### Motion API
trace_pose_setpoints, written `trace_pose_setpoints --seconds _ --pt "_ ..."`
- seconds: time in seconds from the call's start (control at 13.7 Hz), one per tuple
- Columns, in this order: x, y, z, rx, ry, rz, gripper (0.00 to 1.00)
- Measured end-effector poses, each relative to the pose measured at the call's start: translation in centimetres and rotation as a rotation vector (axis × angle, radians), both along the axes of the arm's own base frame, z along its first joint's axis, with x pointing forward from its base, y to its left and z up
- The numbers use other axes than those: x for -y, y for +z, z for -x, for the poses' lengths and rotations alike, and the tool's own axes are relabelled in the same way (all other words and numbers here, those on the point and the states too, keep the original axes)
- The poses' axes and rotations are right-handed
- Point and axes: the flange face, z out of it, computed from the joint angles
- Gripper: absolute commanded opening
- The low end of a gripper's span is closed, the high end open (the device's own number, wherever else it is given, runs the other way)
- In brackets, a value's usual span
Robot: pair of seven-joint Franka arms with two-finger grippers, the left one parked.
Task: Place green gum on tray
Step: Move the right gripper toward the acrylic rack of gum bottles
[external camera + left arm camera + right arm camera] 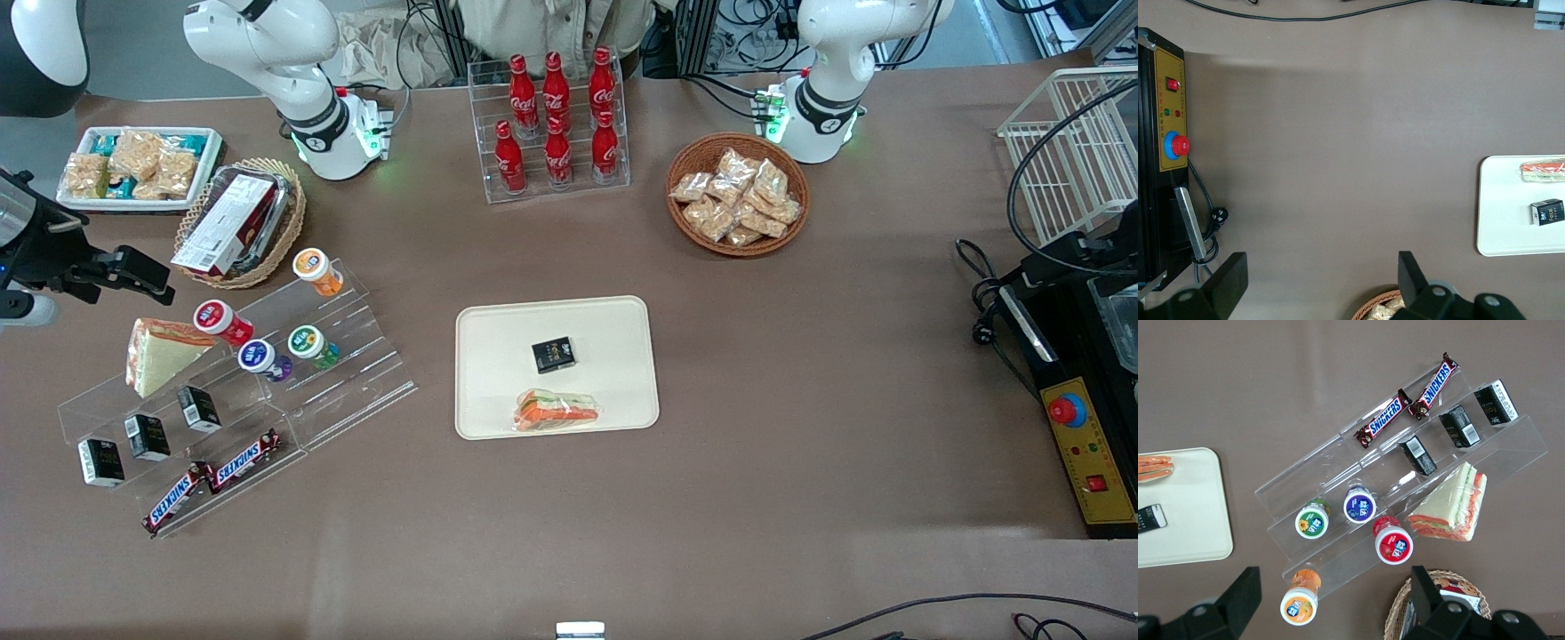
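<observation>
The green gum (311,345) stands on a middle step of a clear acrylic stand, beside the purple-lidded bottle; it also shows in the right wrist view (1312,521). The cream tray (613,320) lies at the table's middle and holds a small black box and a wrapped sandwich; its corner shows in the right wrist view (1185,533) and its edge in the left wrist view (1505,213). My right gripper (142,274) hangs high over the working arm's end of the table, beside the stand, well apart from the green gum. In the wrist view the gripper (1331,607) is open and empty.
The acrylic stand (356,391) also carries orange (316,269), red (220,320) and purple (260,357) bottles, a sandwich, black boxes and Snickers bars. A wicker basket with a box (236,222) and a white snack tray (133,167) lie near my gripper. A cola rack (556,124) and snack basket (738,194) stand farther back.
</observation>
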Motion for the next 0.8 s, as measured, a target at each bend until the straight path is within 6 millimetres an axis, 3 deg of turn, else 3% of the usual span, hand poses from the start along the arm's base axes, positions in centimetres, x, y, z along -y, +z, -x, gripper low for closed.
trace_pose_setpoints --seconds 0.51,0.66,0.8 --pt "-1.1 -0.7 0.2 -0.027 0.013 -0.031 1.0" --pt "-1.8 -3.3 0.3 -0.076 0.025 -0.033 1.0" --pt "-2.8 -7.5 0.4 -0.088 0.038 -0.032 1.0"
